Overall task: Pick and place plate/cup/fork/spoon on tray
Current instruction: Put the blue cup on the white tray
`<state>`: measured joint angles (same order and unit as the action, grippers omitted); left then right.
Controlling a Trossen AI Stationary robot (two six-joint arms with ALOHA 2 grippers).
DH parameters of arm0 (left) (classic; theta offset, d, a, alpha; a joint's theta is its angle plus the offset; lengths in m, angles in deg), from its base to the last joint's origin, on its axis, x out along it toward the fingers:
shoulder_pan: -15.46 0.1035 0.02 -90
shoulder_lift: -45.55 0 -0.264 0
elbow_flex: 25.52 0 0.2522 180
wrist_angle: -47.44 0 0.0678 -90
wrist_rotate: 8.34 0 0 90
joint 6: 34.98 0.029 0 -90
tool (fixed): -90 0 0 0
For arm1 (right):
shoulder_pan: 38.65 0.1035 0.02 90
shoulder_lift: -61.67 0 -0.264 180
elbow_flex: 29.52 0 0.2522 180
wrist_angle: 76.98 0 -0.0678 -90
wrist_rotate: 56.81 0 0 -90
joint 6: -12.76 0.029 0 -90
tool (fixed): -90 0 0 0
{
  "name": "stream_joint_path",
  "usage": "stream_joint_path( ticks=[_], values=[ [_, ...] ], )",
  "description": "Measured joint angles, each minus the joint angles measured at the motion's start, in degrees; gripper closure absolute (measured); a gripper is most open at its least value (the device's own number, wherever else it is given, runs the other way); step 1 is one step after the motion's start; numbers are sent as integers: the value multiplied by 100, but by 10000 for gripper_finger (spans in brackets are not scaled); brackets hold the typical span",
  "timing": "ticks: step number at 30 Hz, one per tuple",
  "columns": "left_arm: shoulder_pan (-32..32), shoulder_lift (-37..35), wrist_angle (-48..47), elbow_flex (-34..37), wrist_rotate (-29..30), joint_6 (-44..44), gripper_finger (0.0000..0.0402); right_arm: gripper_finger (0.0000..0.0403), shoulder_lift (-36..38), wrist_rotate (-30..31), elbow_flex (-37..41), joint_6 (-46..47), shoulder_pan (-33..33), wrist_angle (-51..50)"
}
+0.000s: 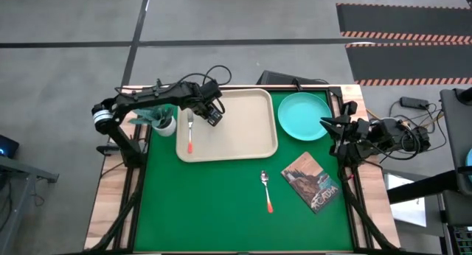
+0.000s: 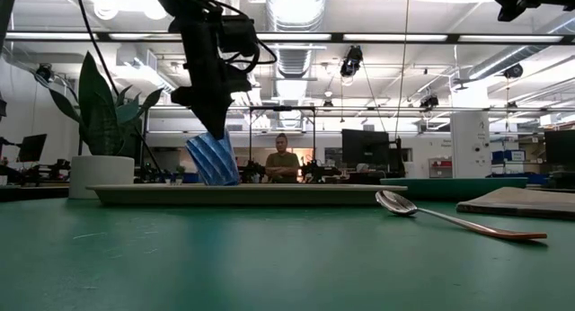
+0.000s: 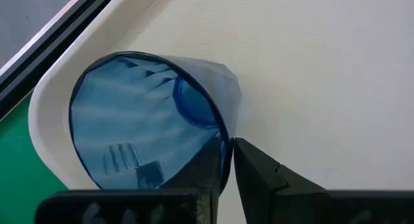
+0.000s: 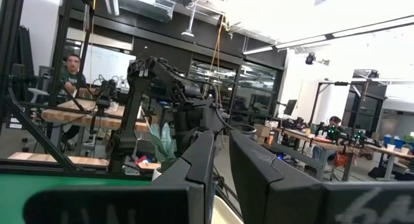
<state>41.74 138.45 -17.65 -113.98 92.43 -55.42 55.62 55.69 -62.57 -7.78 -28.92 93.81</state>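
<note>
High view shows the left gripper [image 1: 212, 113] over the far left corner of the tray [image 1: 243, 130], with the fork [image 1: 189, 132] already lying on the tray just beside it. In the left wrist view the fingers [image 3: 272, 175] pinch the wall of the cup [image 3: 152, 120] — one finger inside the rim, one outside, the gap between them narrow. The cup hangs tilted, its mouth turned toward the wrist camera, its long axis slanting and not upright; in the low view its base seems to be at the tray floor or just above it, I cannot tell which.

The right gripper [image 1: 330, 127] waits at the right table edge near the plate [image 1: 304, 115], fingers nearly together and holding nothing. The spoon [image 1: 266, 190] lies on the green mat between tray and book [image 1: 313, 181], its bowl pointing to the tray, handle toward the near edge — I judge neither arm is clearly nearer to it.
</note>
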Motion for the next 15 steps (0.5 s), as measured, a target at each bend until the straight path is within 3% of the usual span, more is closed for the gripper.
stream_joint_path(
  ticks=[15],
  values=[
    [0,0,251,-2,0,-11,372,360,-1,-2,0,0,-2,-2]
  ],
)
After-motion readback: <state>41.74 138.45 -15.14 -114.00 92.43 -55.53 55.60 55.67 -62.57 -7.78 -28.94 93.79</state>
